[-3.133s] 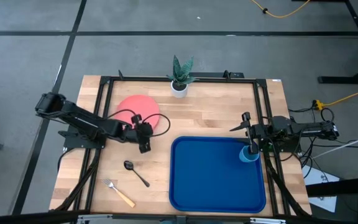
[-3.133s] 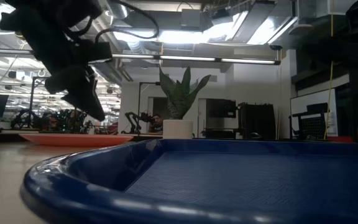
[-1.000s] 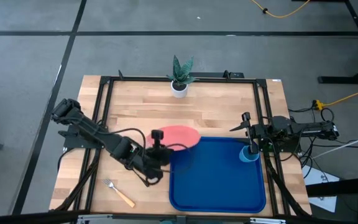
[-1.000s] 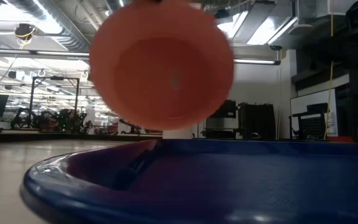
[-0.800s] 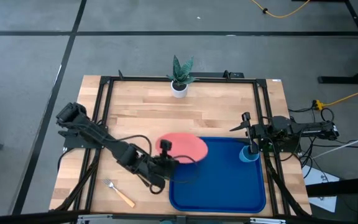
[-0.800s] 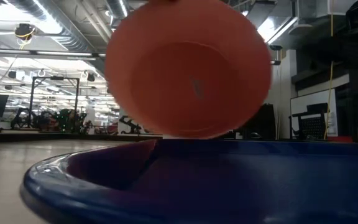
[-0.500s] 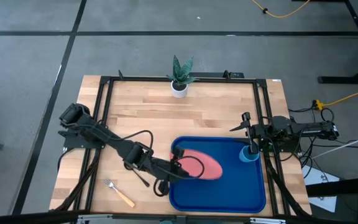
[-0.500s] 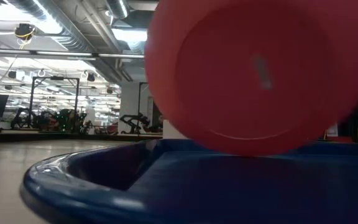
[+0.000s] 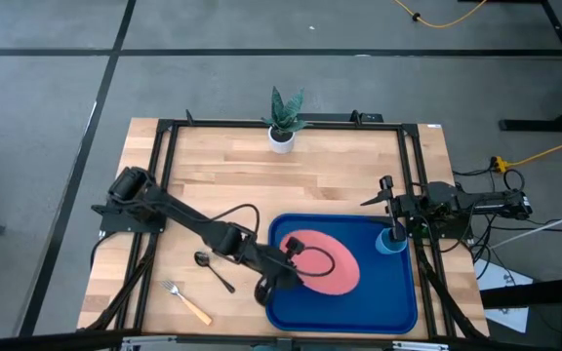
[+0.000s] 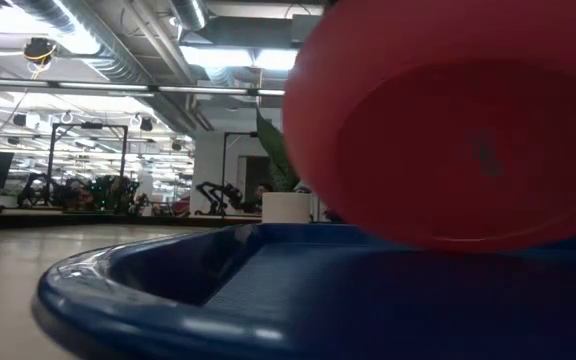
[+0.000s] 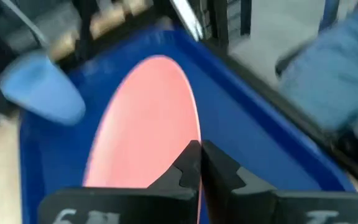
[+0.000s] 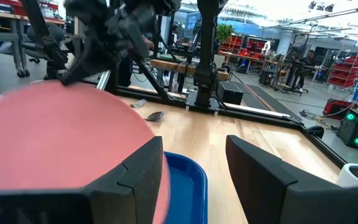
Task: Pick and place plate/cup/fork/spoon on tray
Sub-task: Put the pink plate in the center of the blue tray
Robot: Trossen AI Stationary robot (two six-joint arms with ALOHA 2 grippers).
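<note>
No readable writing anywhere. Fork (image 9: pixel 186 302) lies near-left on the table, tines pointing far-left, spoon (image 9: pixel 213 270) just beyond it, bowl end far-left. Left gripper (image 9: pixel 283 276) is clamped on the plate's (image 9: pixel 322 262) left edge, plate over the tray (image 9: pixel 398 314). Right gripper (image 9: pixel 395 231) hangs with jaws spread at the cup (image 9: pixel 391 243) in the tray's far-right corner

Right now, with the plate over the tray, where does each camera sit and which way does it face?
High view: overhead, looking straight down; both arms show, left hand shut on the plate over the tray, right hand open by the cup.
Low view: table height, level across the tray rim; plate underside fills its upper right.
Left wrist view: along its fingers pinching the plate rim.
Right wrist view: past its open fingers across the table.
All four views share the plate and the tray.
</note>
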